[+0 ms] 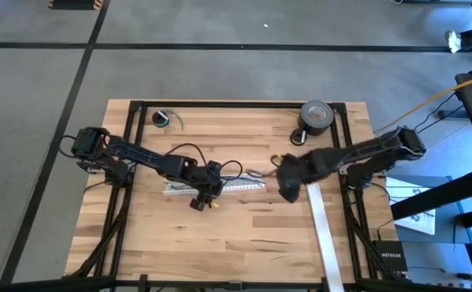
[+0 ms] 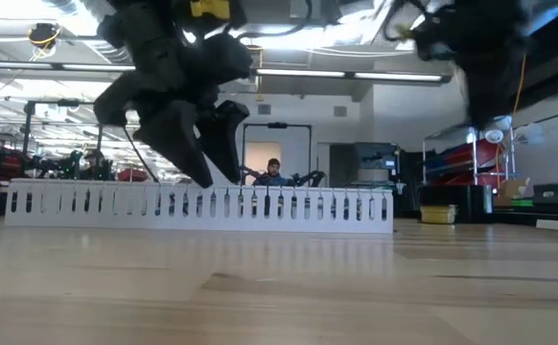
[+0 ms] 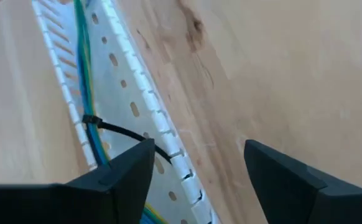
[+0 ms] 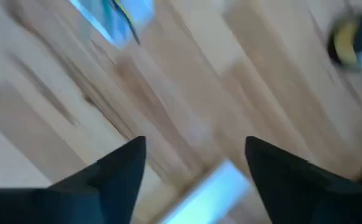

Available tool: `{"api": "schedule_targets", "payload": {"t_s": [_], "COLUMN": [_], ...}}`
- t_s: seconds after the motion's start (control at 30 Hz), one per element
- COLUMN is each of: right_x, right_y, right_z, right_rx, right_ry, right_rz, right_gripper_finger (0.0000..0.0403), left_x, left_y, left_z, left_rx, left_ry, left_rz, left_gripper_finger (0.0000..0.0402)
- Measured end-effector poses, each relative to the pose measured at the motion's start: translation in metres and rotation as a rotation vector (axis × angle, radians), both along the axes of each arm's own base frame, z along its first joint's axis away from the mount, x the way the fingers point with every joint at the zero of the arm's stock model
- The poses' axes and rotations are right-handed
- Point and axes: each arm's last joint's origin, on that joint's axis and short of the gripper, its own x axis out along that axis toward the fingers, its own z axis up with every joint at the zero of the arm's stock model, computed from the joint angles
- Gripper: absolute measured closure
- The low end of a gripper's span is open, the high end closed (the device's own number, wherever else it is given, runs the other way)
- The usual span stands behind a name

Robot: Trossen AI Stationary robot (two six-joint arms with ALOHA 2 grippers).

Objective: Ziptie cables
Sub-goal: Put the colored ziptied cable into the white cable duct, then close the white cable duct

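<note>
Two dark, jointed arms carry looping black cords along their links. Each ends in the left gripper [image 3: 196,171] or right gripper [image 4: 196,168], with wedge-shaped matte-black fingers.

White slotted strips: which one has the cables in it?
The white slotted strip under the left gripper: cables lie inside, ziptie around them. The other strip, by the right gripper, looks empty.

Even, bright overhead light; the right wrist view is smeared with motion blur.
</note>
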Motion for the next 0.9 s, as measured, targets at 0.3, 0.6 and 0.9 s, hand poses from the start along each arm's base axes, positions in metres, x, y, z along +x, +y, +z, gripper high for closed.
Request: {"api": "schedule_targets", "payload": {"t_s": [0.3,0.6,0.9], "right_x": [-0.063,-0.095,-0.099], "right_y": [0.023,0.03,0.031], "right_z": [-0.069,-0.102,-0.121], "right_rx": [0.104,0.165,0.188], "right_ry": [0.119,0.012,-0.05], "right_rz": [-0.238,-0.421,-0.456], "right_gripper_finger": [0.0078,0.0077,0.0078], "left_x": [-0.006,-0.009,-0.008], "left_y": [-0.01,-0.013,-0.013], "left_z": [0.006,0.004,0.005], "left_rx": [-0.098,-0.115,-0.117], "left_ry": [0.025,0.058,0.045], "left_rz": [0.123,0.156,0.154], "left_gripper_finger": [0.0161,0.0168,0.0169]}}
